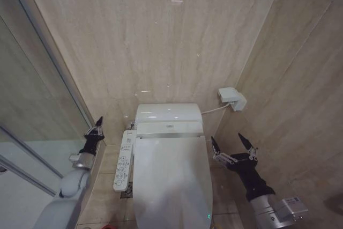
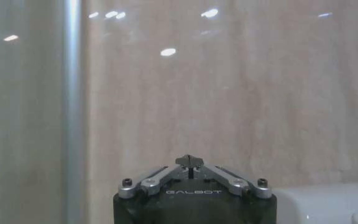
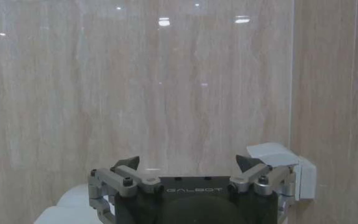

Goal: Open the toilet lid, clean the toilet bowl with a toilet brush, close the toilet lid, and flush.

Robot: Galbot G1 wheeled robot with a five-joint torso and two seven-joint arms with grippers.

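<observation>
Right claw (image 1: 232,144) spread at lid's (image 1: 171,181) 3 o'clock; left claw (image 1: 97,125) pinched together at 9. Lid down; job at its end.

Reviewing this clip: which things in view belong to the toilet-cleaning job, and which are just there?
Job:
- toilet lid, down
- left pincer, shut, left of the toilet
- right pincer, open, right of the toilet

Just there:
- control panel at the toilet's left side
- wall socket box
- glass shower partition
</observation>
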